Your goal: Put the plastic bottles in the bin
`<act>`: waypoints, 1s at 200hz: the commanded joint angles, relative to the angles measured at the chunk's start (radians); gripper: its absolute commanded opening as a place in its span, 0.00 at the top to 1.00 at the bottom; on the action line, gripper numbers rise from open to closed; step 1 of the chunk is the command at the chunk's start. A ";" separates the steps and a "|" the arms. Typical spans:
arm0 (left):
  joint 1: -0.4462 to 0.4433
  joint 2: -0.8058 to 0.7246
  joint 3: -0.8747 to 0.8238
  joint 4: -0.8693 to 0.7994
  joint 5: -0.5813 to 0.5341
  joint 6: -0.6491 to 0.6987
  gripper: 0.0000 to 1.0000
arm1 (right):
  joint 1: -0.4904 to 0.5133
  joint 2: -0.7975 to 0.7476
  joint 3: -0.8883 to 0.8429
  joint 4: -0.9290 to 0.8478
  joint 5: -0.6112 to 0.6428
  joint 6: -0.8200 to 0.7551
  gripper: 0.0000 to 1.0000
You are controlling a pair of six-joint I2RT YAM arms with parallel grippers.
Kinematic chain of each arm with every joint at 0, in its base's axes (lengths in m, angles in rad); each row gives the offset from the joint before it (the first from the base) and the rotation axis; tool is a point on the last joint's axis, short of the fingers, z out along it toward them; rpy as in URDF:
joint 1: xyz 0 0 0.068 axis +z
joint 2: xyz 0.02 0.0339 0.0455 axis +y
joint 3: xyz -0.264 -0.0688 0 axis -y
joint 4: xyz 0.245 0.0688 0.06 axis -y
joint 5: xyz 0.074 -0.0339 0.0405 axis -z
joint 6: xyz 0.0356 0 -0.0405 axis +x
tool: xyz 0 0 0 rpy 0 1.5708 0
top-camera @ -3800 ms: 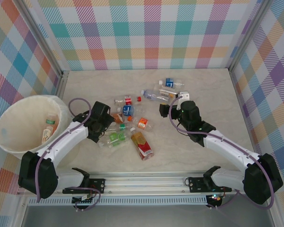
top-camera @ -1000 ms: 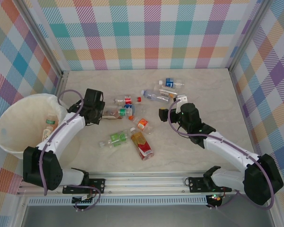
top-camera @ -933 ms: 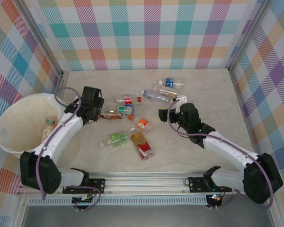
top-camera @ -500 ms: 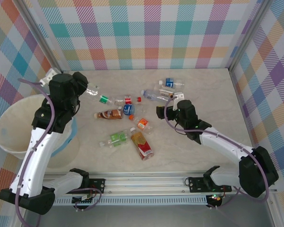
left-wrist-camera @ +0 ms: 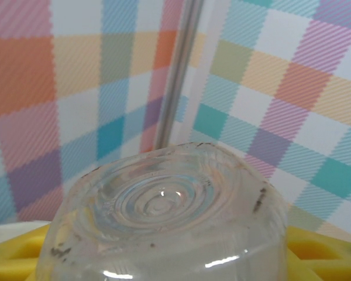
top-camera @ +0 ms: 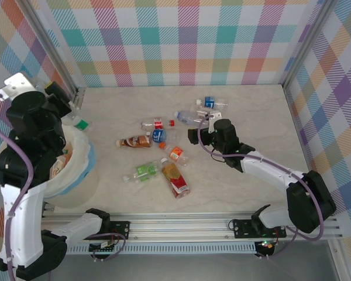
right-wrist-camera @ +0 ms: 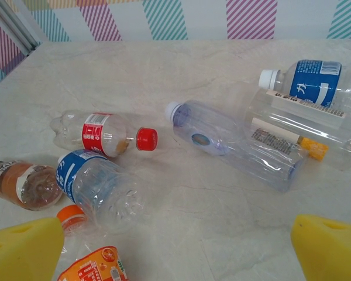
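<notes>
Left arm is up high at 9 o'clock of the table, and the left gripper [top-camera: 68,109] has a bottle [top-camera: 77,120] clamped. In the wrist view the clear ribbed base [left-wrist-camera: 164,205] sits snug between the yellow pads [left-wrist-camera: 14,257], pointing at the checked wall. From above, that bottle's green label hangs at about 1 o'clock of the bin [top-camera: 83,153], right around the rim. Whether it is fully over the opening I cannot tell.

Over to the right gripper [right-wrist-camera: 175,252]: jaws spread wide, nothing between them, low over the table at 3 o'clock of the pile.

On the table ahead of it:
- The red bottle [right-wrist-camera: 102,133] lies at 10 o'clock, cap toward the middle.
- The blue bottle [right-wrist-camera: 96,184] is just beside the red one, at 8 o'clock.
- The brown bottle [right-wrist-camera: 20,182] lies at 9 o'clock, at the frame edge.
- A long clear bottle [right-wrist-camera: 234,143] lies at 1 o'clock.
- A white-capped bottle [right-wrist-camera: 304,76] lies beyond it at 2 o'clock.

Seen from above, a green bottle [top-camera: 141,170] and a red-and-yellow one [top-camera: 174,177] lie nearest the arm bases, side by side at 6 o'clock of the pile.
</notes>
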 commanded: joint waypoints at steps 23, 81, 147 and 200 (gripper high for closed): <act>0.011 0.000 0.006 -0.122 -0.232 0.116 0.91 | -0.006 0.003 0.040 0.030 -0.032 0.020 0.00; 0.175 -0.007 -0.087 -0.117 -0.193 0.101 0.92 | -0.006 -0.049 0.014 0.005 -0.022 0.047 0.00; 0.553 0.010 -0.247 -0.146 0.145 -0.094 0.87 | -0.006 -0.121 -0.029 -0.028 0.020 0.029 0.00; 0.733 -0.028 -0.416 -0.123 0.374 -0.215 0.44 | -0.006 -0.144 -0.055 -0.038 0.045 0.037 0.00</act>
